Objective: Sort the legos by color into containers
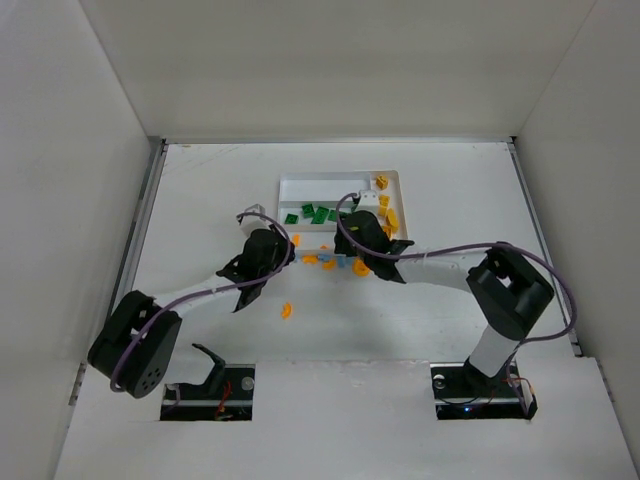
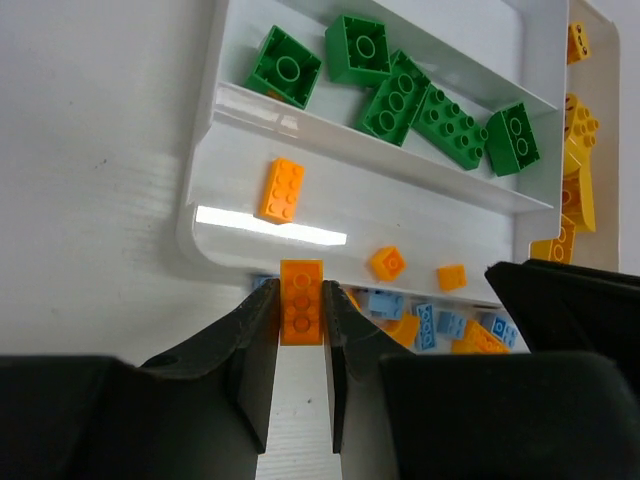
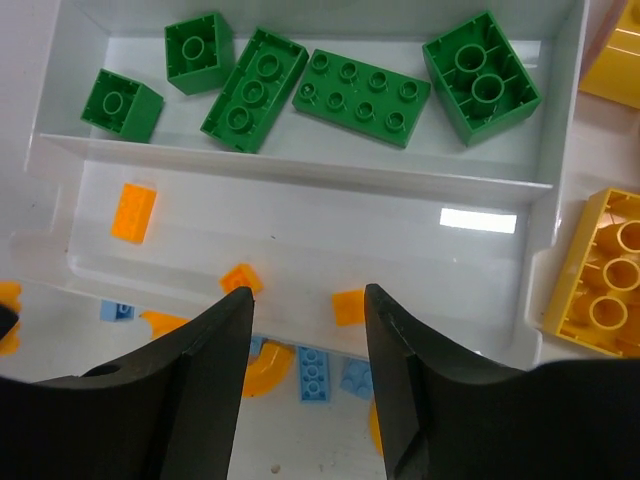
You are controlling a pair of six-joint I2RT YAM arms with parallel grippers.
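Observation:
The white tray [image 1: 300,182] holds several green bricks [image 2: 400,95] in its middle slot and three small orange bricks [image 2: 281,189] in the near slot [image 3: 400,250]. Yellow bricks [image 3: 610,275] lie in the end slot at the right. My left gripper [image 2: 300,312] is shut on an orange brick [image 2: 301,300] just outside the tray's near edge. My right gripper [image 3: 308,305] is open and empty, over the tray's near edge. Light blue bricks [image 3: 314,375] and orange pieces lie on the table below it.
A loose orange brick [image 1: 286,311] lies on the table between the arms, nearer than the pile. Light blue and orange bricks [image 2: 430,325] are scattered along the tray's near side. White walls enclose the table on three sides.

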